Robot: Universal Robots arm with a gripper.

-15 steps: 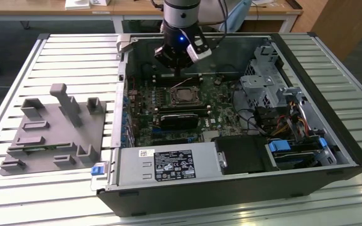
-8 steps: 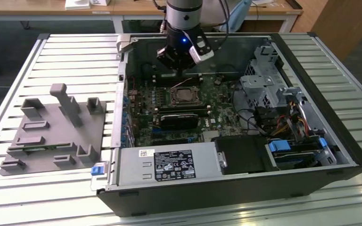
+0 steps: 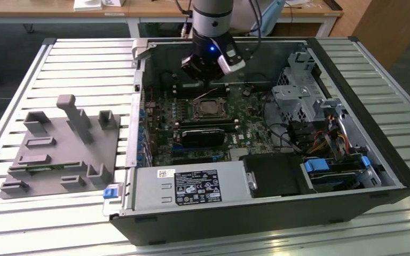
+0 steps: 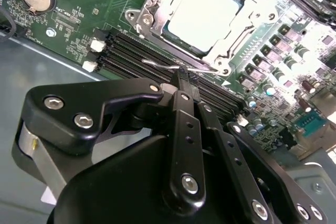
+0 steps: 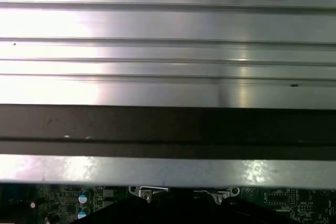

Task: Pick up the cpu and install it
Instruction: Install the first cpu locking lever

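- The small square silvery-grey cpu (image 4: 206, 14) sits flat in the metal socket frame (image 4: 157, 3) on the green motherboard (image 3: 190, 125), clear of the black gripper (image 4: 182, 77).
- The gripper's jaws look pressed together, holding nothing, tips over the black memory slots (image 4: 136, 51) just beside the socket.
- Case walls close in behind the arm in the exterior view; the grey plastic fixture (image 3: 62, 144) stands outside the open black computer case (image 3: 376, 160), at the exterior view's left.

The black metal gripper (image 4: 181, 80) shows its closed fingertips. Beyond it, the silvery-grey square cpu (image 4: 206, 15) is partly glare-washed.
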